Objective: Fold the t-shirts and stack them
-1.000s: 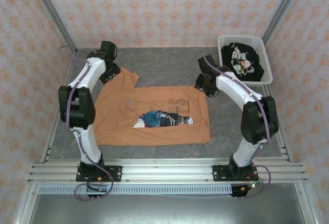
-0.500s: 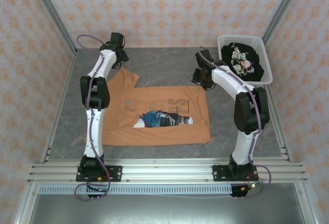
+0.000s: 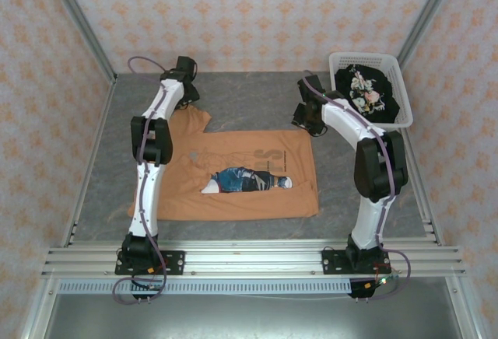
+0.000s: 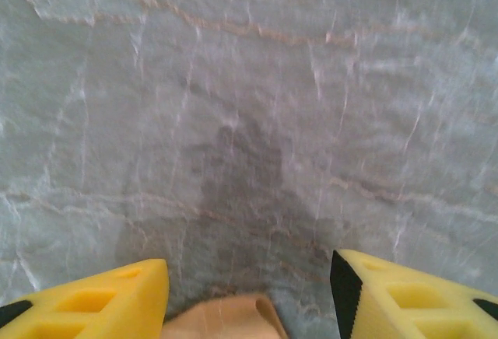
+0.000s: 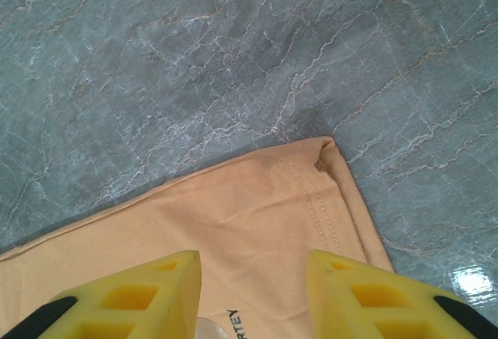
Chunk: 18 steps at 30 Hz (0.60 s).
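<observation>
Orange-tan cloth t-shirt (image 3: 233, 164), blue-and-white chest print up, lies flat mid-counter (image 3: 257, 90), one sleeve toward 11 o'clock. A black floral-print t-shirt (image 3: 366, 90) sits crumpled in the white plastic lattice basket (image 3: 336, 61) at 2 o'clock. Left jaws hang part-open over the sleeve tip, gripping nothing. Right jaws hang part-open over the shirt's 1 o'clock corner, empty.

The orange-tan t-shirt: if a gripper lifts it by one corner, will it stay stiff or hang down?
Probably floppy: the orange-tan t-shirt lies thin and flat on the table. Its stitched corner looks thin, so likely light. Its sleeve lies rumpled, so pushed it would probably wrinkle, not slide whole.
</observation>
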Tool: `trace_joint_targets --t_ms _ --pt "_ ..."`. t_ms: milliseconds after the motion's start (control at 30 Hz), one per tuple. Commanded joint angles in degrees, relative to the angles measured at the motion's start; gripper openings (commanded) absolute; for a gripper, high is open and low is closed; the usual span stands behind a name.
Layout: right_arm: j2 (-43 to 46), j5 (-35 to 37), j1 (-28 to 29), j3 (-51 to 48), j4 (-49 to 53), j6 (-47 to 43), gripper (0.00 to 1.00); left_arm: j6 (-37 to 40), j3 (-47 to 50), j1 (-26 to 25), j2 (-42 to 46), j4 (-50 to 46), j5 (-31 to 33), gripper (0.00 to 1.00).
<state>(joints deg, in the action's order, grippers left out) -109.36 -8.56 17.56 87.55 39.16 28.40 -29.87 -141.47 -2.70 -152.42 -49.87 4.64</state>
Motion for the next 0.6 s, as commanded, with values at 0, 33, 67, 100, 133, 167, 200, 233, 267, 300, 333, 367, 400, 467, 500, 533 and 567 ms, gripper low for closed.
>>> trace_joint_targets --t_ms 0,33,67,100,133,167,200,233,267,300,333,367,400,467,500,533,567 --pt "-1.2 0.8 -0.3 1.8 0.9 -0.3 0.40 2.1 0.4 -0.8 0.2 -5.4 3.3 0.56" --pt "-1.3 1.2 -0.3 1.7 0.9 -0.1 0.40 2.0 0.4 -0.9 0.1 -5.9 3.4 0.55" --pt "-1.4 1.6 -0.4 1.7 1.1 0.1 0.40 2.0 0.4 -1.0 0.0 -6.3 3.5 0.55" --pt "-1.5 2.2 -0.4 1.7 1.3 0.3 0.40 1.8 0.4 -1.0 -0.1 -6.6 3.4 0.54" --pt "-1.5 2.6 -0.4 1.7 1.4 0.4 0.40 1.6 0.5 -1.1 -0.3 -6.9 3.5 0.53" --pt "-1.6 2.7 -0.5 1.7 1.4 0.4 0.40 1.6 0.5 -1.1 -0.4 -7.0 3.5 0.51" --pt "-1.8 3.0 -0.5 1.7 1.5 0.4 0.41 1.6 0.5 -1.2 -0.5 -7.0 3.1 0.48" --pt "-2.0 3.4 -0.5 1.7 1.7 0.5 0.41 1.7 0.5 -1.2 -0.5 -6.9 2.8 0.45" --pt "-2.3 3.8 -0.5 1.9 1.9 0.6 0.41 1.8 0.4 -1.2 -0.5 -6.8 2.6 0.41" --pt "-2.5 4.4 -0.6 1.9 2.0 0.7 0.41 1.8 0.3 -1.3 -0.4 -6.7 2.2 0.33" --pt "-2.8 5.0 -0.6 1.9 2.0 0.8 0.41 1.6 0.1 -1.3 -0.3 -6.8 1.9 0.25" --pt "-3.0 5.5 -0.6 2.1 2.1 0.8 0.41 1.4 -0.3 -1.3 -0.1 -7.0 1.9 0.20" --pt "-3.4 6.4 -0.8 2.4 2.5 1.0 0.41 1.2 -0.3 -1.3 0.3 -7.1 2.2 0.12" --pt "-4.9 8.2 -1.1 3.8 4.1 1.4 0.43 1.1 -0.3 -1.4 1.2 -7.5 3.1 0.04" --pt "-5.7 8.9 -1.2 4.7 4.9 1.4 0.43 1.1 -0.3 -1.4 1.8 -7.7 3.6 0.01" --pt "-6.6 9.6 -1.4 5.4 5.4 1.5 0.43 1.4 -0.1 -1.5 2.5 -7.9 4.1 0.00" --pt "-7.3 9.9 -1.5 5.9 5.6 1.4 0.43 1.7 0.2 -1.5 3.2 -8.0 4.5 0.00"
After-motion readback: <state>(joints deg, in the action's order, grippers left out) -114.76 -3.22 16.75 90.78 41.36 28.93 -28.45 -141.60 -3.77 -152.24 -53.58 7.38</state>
